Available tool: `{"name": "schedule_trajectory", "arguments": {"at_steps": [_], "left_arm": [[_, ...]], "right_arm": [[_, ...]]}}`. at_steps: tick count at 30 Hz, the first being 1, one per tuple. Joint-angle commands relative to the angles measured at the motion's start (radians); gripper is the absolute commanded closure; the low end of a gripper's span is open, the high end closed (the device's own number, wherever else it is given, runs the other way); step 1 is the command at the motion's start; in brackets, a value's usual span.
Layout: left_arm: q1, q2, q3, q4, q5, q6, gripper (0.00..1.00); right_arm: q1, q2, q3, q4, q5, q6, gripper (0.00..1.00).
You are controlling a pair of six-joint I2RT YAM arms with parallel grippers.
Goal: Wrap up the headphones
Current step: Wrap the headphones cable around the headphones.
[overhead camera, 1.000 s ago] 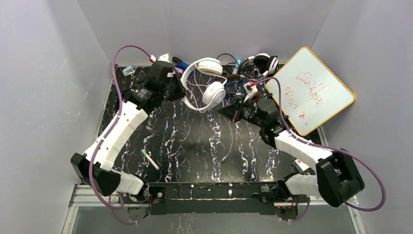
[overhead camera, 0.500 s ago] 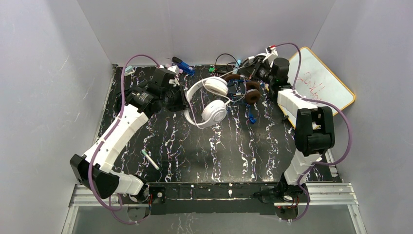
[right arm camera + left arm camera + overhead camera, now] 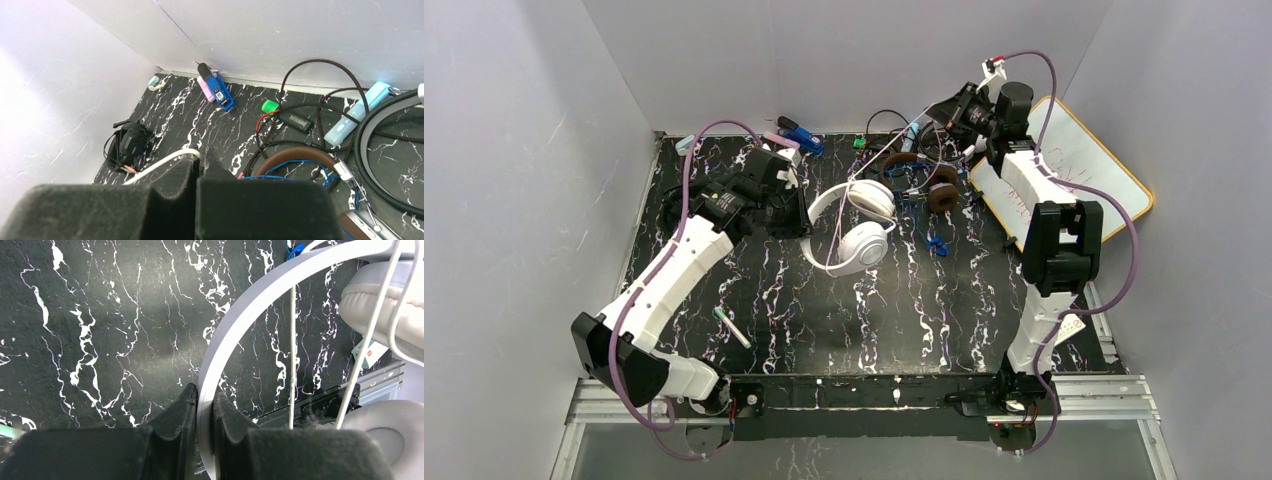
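The white headphones (image 3: pixel 856 222) hang above the table's middle. My left gripper (image 3: pixel 798 210) is shut on their headband (image 3: pixel 240 320), pinched between the two pads (image 3: pixel 205 400). Thin white cord strands (image 3: pixel 292 350) cross the band's arc beside the pale ear cups (image 3: pixel 385 305). My right gripper (image 3: pixel 939 108) is raised at the back right, shut on the white cord (image 3: pixel 160 162) at its fingertips (image 3: pixel 201 156). The brown headphones (image 3: pixel 926 186) lie below it, tangled in a blue wire (image 3: pixel 300 167). A black headset (image 3: pixel 127 145) sits by the left wall.
A whiteboard (image 3: pixel 1074 170) leans at the back right. A blue stapler-like tool (image 3: pixel 220 92), a green piece (image 3: pixel 270 106), a light-blue device (image 3: pixel 357 112) and dark cables (image 3: pixel 320 70) crowd the back edge. A green pen (image 3: pixel 732 327) lies front left. Walls close three sides.
My right arm has swung from the table's middle up to the back right corner, drawing the white cord along. The left gripper has brought the white headphones slightly lower and toward the front.
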Motion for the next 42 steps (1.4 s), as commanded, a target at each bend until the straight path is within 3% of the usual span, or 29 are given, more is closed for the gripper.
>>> {"name": "schedule_trajectory", "arguments": {"at_steps": [1, 8, 14, 20, 29, 42], "left_arm": [[-0.003, -0.059, 0.011, -0.03, -0.001, -0.006, 1.0], [0.008, -0.058, 0.102, -0.024, -0.1, -0.068, 1.0], [0.039, -0.012, 0.202, 0.018, -0.139, -0.102, 1.0], [0.086, 0.092, 0.31, 0.068, -0.099, -0.165, 1.0], [0.1, 0.184, 0.341, 0.173, -0.124, -0.239, 1.0], [0.228, 0.279, 0.426, 0.201, -0.12, -0.246, 1.0]], "right_arm": [[-0.036, -0.007, 0.027, -0.016, 0.043, -0.014, 0.99], [-0.038, -0.114, -0.264, 0.112, -0.046, 0.046, 0.99], [-0.036, -0.304, -0.591, 0.222, -0.057, 0.06, 0.99], [-0.016, -0.44, -0.794, 0.277, -0.12, 0.074, 0.99], [0.141, -0.591, -0.835, 0.191, -0.136, 0.033, 0.99], [0.397, -0.698, -0.847, 0.061, -0.073, -0.007, 0.99]]}}
